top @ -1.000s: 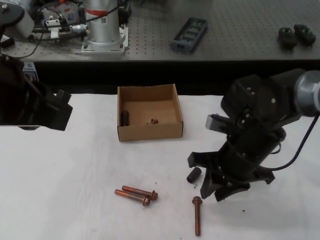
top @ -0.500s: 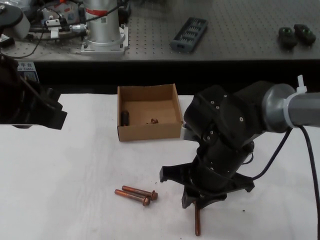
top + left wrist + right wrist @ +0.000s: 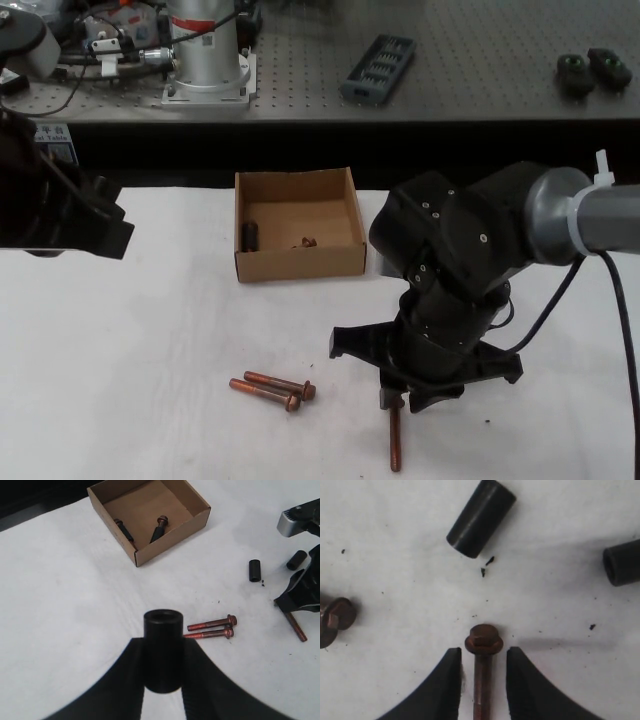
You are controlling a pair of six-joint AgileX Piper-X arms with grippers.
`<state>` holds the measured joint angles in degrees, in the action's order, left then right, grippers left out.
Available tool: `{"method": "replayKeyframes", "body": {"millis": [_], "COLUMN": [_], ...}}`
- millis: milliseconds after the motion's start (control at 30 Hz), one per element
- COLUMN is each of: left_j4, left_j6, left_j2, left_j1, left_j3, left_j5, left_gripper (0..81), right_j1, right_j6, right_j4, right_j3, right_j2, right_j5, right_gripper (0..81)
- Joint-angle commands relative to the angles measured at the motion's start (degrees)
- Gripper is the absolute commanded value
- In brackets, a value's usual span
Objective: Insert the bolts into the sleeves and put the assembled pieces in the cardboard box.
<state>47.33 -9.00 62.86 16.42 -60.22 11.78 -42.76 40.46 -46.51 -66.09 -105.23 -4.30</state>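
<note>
My left gripper (image 3: 164, 644) is shut on an upright black sleeve (image 3: 163, 625), held above the white cloth at the bench's left (image 3: 95, 215). My right gripper (image 3: 484, 652) is low over a single copper bolt (image 3: 482, 677), open, with one finger on each side of the shaft just behind the head. That bolt's shaft (image 3: 395, 445) sticks out below the right arm in the high view. Two more bolts (image 3: 272, 387) lie side by side to its left. Two loose black sleeves (image 3: 480, 517) (image 3: 622, 562) lie beyond the bolt head. The cardboard box (image 3: 300, 262) holds two assembled pieces (image 3: 159, 527).
A white cloth (image 3: 150, 340) covers the bench. Behind it, a perforated metal table (image 3: 480, 70) carries a silver post, cables, a black tray and small black parts. Small dark specks (image 3: 486, 566) lie near the sleeves.
The right arm has swung left from beside the loose sleeve and come down over the single bolt, now straddling it. The left arm shifted slightly left, still holding its sleeve.
</note>
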Motion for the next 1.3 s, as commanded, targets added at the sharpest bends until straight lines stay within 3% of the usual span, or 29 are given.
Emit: {"method": "replayKeyframes", "body": {"millis": [0, 300, 1267], "left_j4": [-0.72, -0.72, -0.72], "left_j6": [-0.15, -0.15, -0.38], "left_j2": [-0.57, -0.57, -2.33], "left_j1": [-0.02, -0.02, -0.02], "left_j3": [-0.17, -0.17, -0.17], "left_j5": [-0.56, -0.56, -0.56], "left_gripper": [0.6, 0.6, 0.6], "right_j1": [-0.58, -2.94, -2.06], "right_j6": [1.15, 2.36, 1.98], "right_j4": [-0.48, 0.59, -1.77], "right_j3": [-0.52, 0.02, 0.02], "right_j2": [0.93, 0.39, -2.12], "right_j5": [0.43, 0.95, 2.36], "right_gripper": [23.2, 23.2, 23.2]}}
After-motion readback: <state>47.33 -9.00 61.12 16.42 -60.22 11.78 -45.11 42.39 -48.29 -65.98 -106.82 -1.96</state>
